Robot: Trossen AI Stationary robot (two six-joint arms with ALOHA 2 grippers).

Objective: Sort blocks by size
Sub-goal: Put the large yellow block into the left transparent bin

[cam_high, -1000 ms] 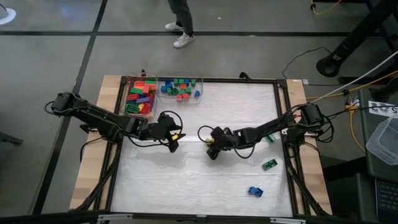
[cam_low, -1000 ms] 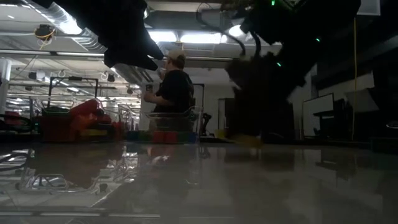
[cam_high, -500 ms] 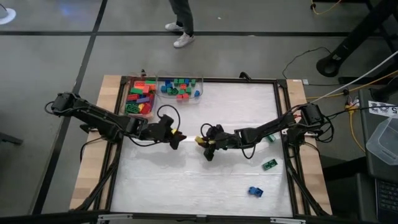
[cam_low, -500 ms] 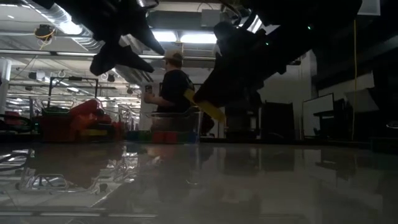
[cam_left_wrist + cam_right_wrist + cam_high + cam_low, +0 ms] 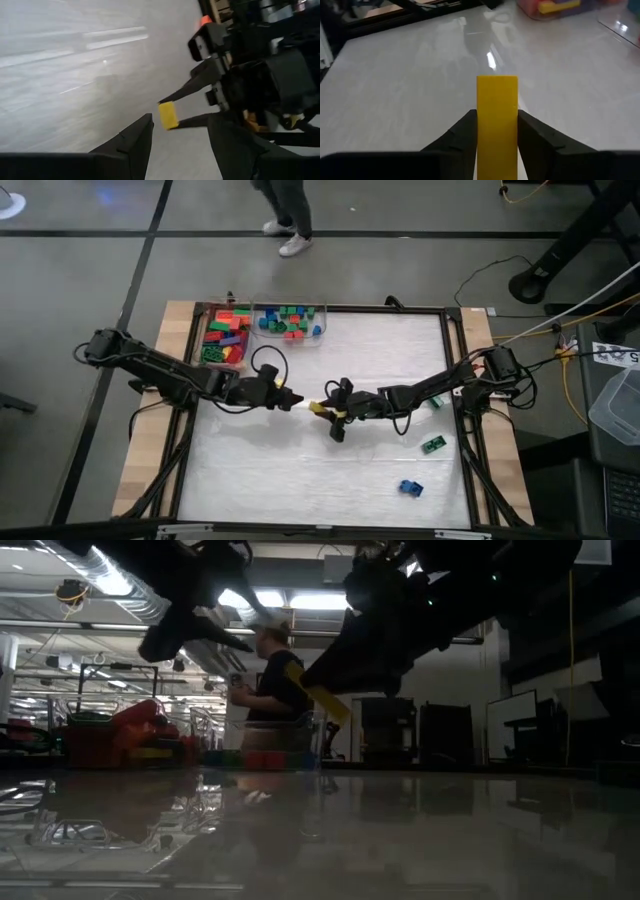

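- While the right arm's jaws (image 5: 322, 409) clamp a long yellow plastic brick (image 5: 497, 115), they have carried it up off the white surface (image 5: 300, 480) and leftward to the middle, so it now hangs in the air close to the left arm's jaws (image 5: 292, 402).
- That reads as a hand-over under way: the long brick looks bound for the far-left clear bins (image 5: 228, 338), which lie on the left arm's side.
- Two green bricks and one blue brick (image 5: 411, 487) lie loose near the right edge, so sorting is not finished.
- Both arms reach inward well above the table, wrists nearly level, tips facing each other.
- Left jaws stand parted and empty, pointed at the brick's free end just ahead of them.
- A person (image 5: 268, 680) stands beyond the far edge.
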